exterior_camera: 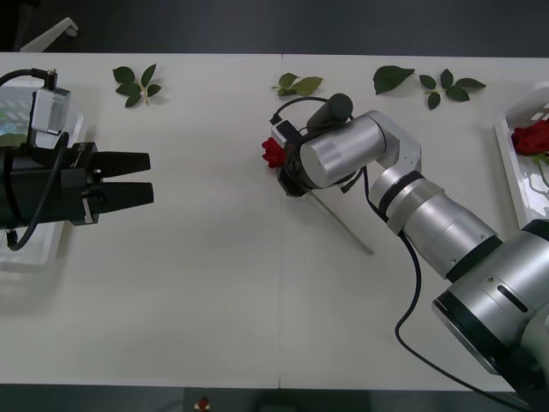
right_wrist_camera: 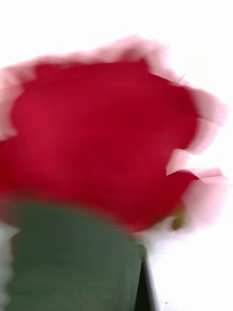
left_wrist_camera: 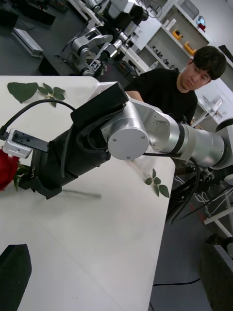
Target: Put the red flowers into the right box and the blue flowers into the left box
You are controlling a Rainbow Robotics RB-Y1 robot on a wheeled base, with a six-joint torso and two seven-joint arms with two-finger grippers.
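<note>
White table [exterior_camera: 214,283] spreads widest, with the left box [exterior_camera: 39,245] at its left edge under the parked left gripper [exterior_camera: 146,176], whose black fingers sit wide apart around nothing. At the right edge, the right box [exterior_camera: 515,163] already has one of the red flowers [exterior_camera: 532,137] in it. Mid-table, the right gripper [exterior_camera: 287,167] is down over another rose [exterior_camera: 273,152]; its fingers are clamped on the stem. This rose looks light, with a soft bloom and a thin, springy stem [exterior_camera: 347,227] trailing across the table, so the stem just below the bloom seems the best hold. Loose leaf sprigs [exterior_camera: 137,84] lie along the far edge, well clear of the way to the right box.
</note>
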